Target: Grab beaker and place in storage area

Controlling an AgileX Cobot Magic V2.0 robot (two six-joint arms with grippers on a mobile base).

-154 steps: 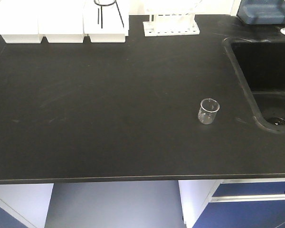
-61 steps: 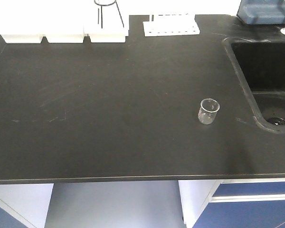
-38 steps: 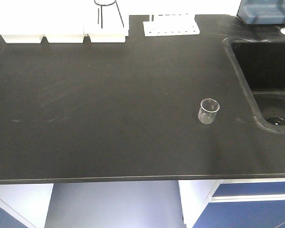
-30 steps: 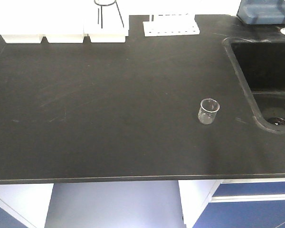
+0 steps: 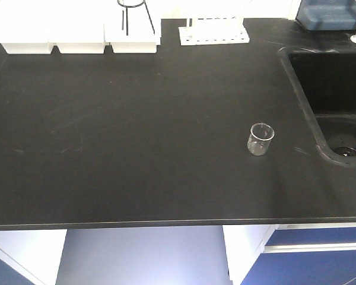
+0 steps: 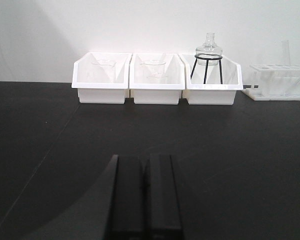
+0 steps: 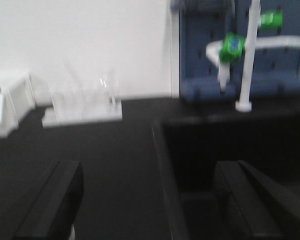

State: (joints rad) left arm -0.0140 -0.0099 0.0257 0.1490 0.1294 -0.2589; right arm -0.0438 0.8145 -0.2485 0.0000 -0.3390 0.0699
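Front-facing view: the beaker point(image 5: 260, 139) stands upright on the black bench point(image 5: 136, 130), at about 4 o'clock from the bench's middle. The sink point(image 5: 329, 95) lies near it at 2 o'clock, apart from it. From the beaker, bare bench runs out toward 9 o'clock and back toward 12, and the front edge lies at 6 o'clock. White bins point(image 5: 77, 32) sit at the far edge at 11 o'clock and a rack point(image 5: 213, 32) at 12.

In the left wrist view, we see the left gripper point(image 6: 142, 159) with its fingers pressed together on nothing, over bare bench, facing the bins and a flask point(image 6: 208, 50) at 12 to 1 o'clock.

The right wrist view is blurred. The right gripper point(image 7: 147, 172) is spread wide and holds nothing, with the sink rim dead ahead and a tap point(image 7: 245, 55) at 1 o'clock. We cannot tell how the beaker lies relative to either gripper.
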